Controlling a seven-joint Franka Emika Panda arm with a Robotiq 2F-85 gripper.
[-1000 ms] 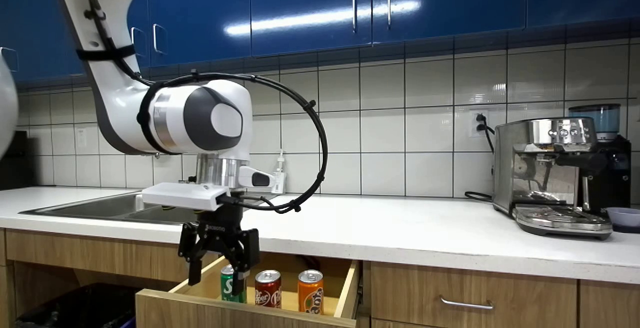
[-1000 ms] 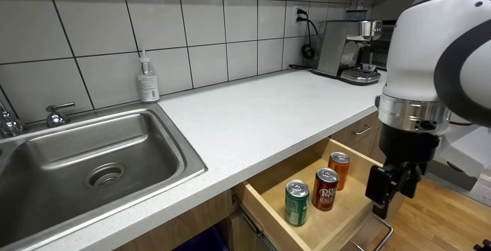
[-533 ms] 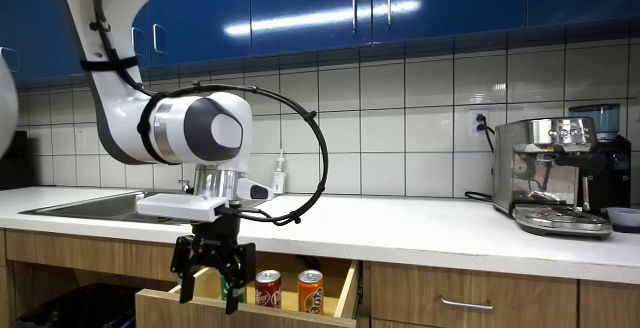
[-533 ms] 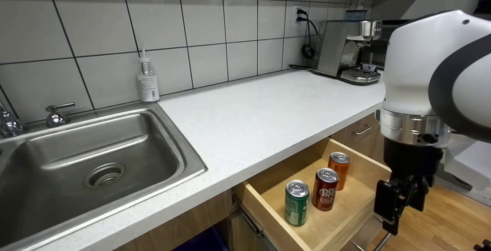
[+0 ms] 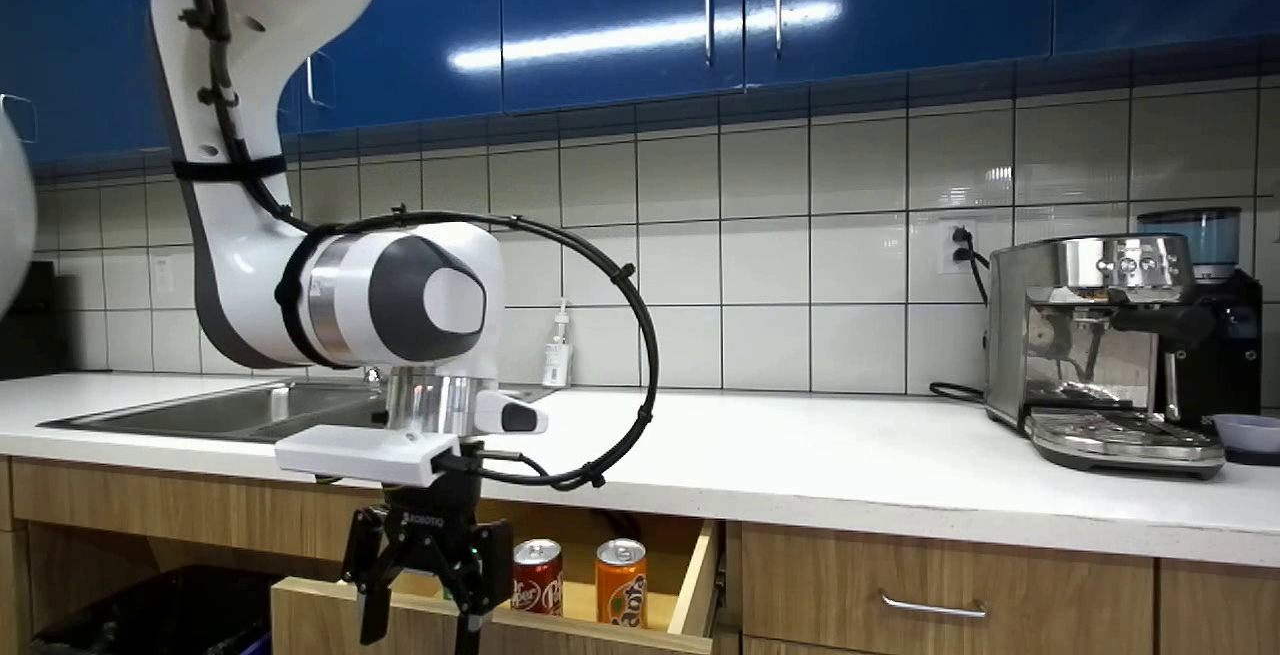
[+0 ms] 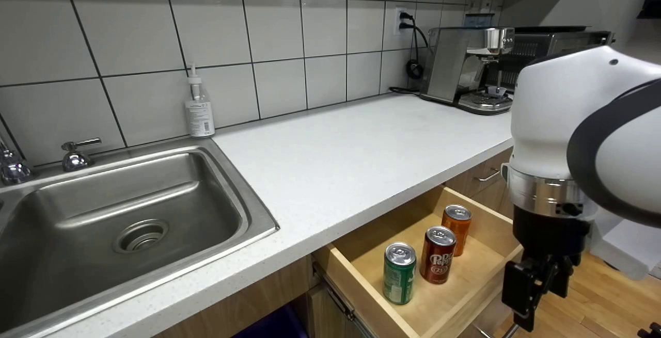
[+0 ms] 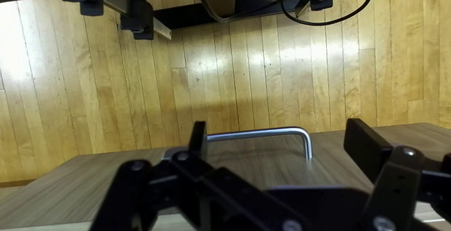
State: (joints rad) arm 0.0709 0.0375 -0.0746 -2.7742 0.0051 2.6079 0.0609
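My black gripper [image 5: 420,629] points down just in front of the pulled-out wooden drawer [image 5: 330,600], its jaws wide apart with nothing between them. In the wrist view the silver drawer handle [image 7: 260,133] lies below and between the fingers, with the left finger covering its left end; whether they touch I cannot tell. Inside the drawer stand a green can [image 6: 399,276], a dark red Dr Pepper can [image 6: 438,258] and an orange Fanta can [image 6: 457,227], all upright. In an exterior view the gripper hides most of the green can, while the red can [image 5: 538,580] shows beside it.
Above the drawer runs the white countertop [image 6: 351,157], with a steel sink [image 6: 139,193], a soap bottle [image 6: 199,111] and an espresso machine [image 5: 1100,345]. A dark bin [image 5: 160,605] stands under the counter. Wooden floor [image 7: 225,93] and a black frame with cables lie beyond the handle.
The arm and gripper have come down from above the drawer's front edge to lower in front of it, with the jaws staying open. Cans and drawer have not moved.
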